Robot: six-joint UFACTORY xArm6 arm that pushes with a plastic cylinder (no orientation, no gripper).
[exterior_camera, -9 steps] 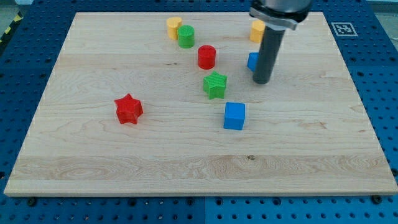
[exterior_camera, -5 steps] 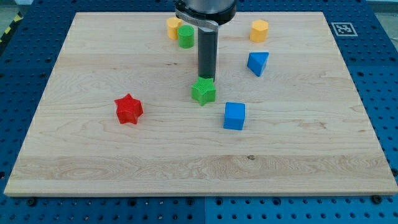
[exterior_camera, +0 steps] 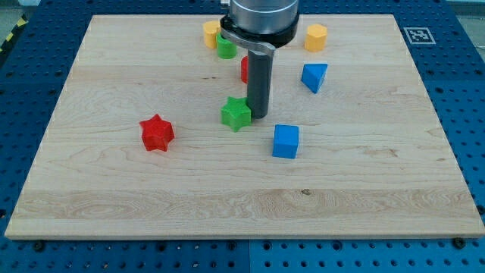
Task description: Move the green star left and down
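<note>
1. The wooden desk (exterior_camera: 114,197) fills nearly the whole view, sitting on a blue perforated base (exterior_camera: 470,91), with a small black-and-white marker tag (exterior_camera: 418,35) at the view's top right corner.
2. The arm's dark rod (exterior_camera: 260,80) comes down from the view's top centre. There's no claw on this rig, so nothing to say about spread or pinching. My tip (exterior_camera: 258,115) sits right against the green star's right side.
3. The blue cube (exterior_camera: 286,141) is just below and right of my tip.
4. The red star (exterior_camera: 157,133) is well off to the view's left.
5. The green star (exterior_camera: 236,114) sits around the board's middle, slightly above centre.
6. The blue triangular block (exterior_camera: 314,76) is right of the rod.
7. Up top: yellow block (exterior_camera: 316,36) on the right, another yellow block (exterior_camera: 211,33) touching a green cylinder (exterior_camera: 225,48).
8. A red block (exterior_camera: 245,70) peeks out behind the rod; shape's mostly hidden.
</note>
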